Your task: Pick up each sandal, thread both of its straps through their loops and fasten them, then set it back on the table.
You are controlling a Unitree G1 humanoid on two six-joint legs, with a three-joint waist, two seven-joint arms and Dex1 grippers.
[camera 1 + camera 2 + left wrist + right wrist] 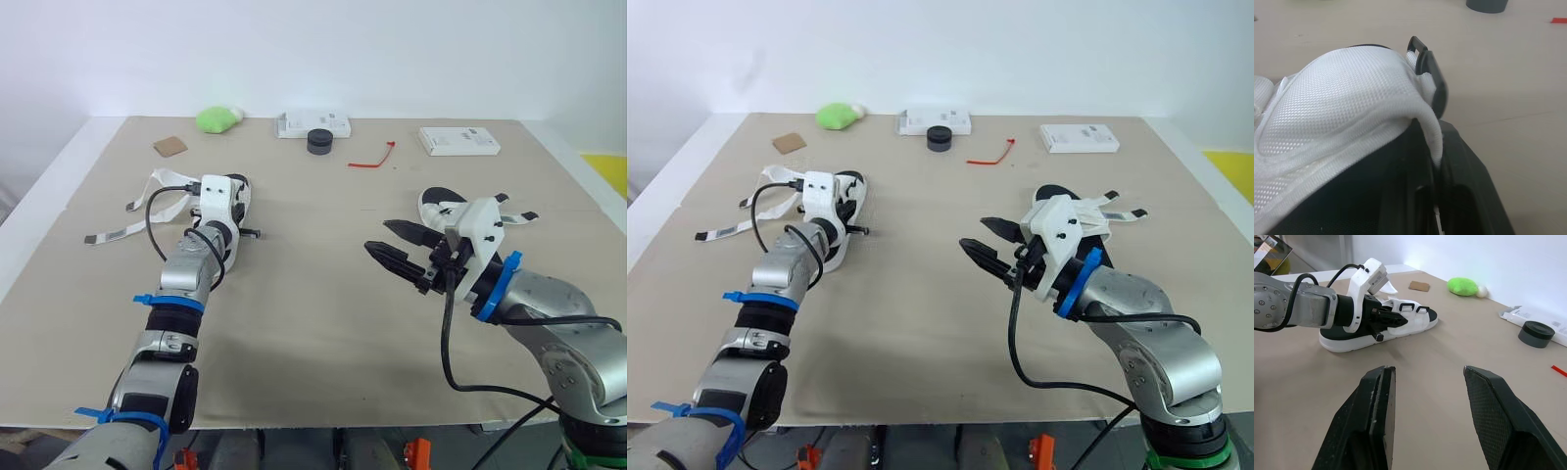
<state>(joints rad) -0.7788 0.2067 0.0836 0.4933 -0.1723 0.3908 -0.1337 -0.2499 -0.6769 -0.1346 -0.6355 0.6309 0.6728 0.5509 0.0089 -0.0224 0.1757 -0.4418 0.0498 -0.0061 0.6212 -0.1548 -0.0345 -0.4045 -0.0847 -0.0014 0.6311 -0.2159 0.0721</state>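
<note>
while my left gripper (1400,320) pinches the sandal (1342,341) by its white upper near the left edge of the tabletop (313,323), my right gripper (382,238) hangs open; next i should lift it and catch a strap (113,233).

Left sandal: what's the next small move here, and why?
Probably lift the left sandal slightly off the table: the left gripper looks pinched on its white upper, its straps lie loose, and the open right gripper hovers free to take one.
</note>
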